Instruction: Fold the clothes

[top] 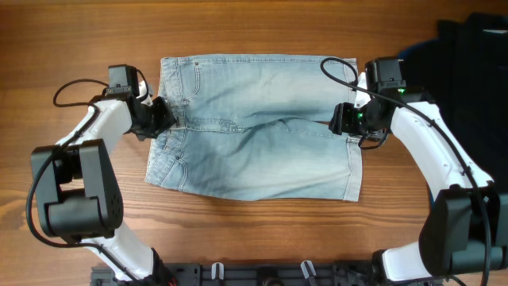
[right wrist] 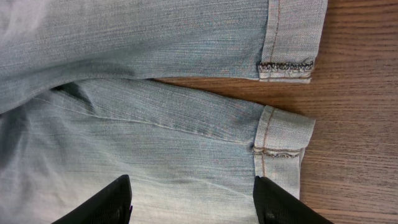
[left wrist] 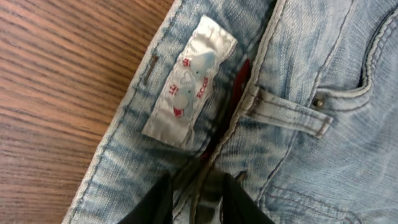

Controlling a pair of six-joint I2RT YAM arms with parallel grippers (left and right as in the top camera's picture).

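Note:
The clothes [top: 254,135], light blue denim shorts, lie flat on the wooden table [top: 71,230], waistband to the left and legs to the right. My left gripper [top: 163,117] is at the middle of the waistband. In the left wrist view its fingers [left wrist: 233,202] stand a little apart, straddling a ridge of waistband seam [left wrist: 198,199] just below the white label [left wrist: 189,87]. My right gripper [top: 343,119] hovers over the leg ends. In the right wrist view it is [right wrist: 193,202] partly open above the nearer leg, beside its hem [right wrist: 283,134], holding nothing.
A dark garment [top: 476,56] lies at the table's far right corner, behind my right arm. Bare wood [right wrist: 354,124] shows past the leg hems and left of the waistband [left wrist: 56,93].

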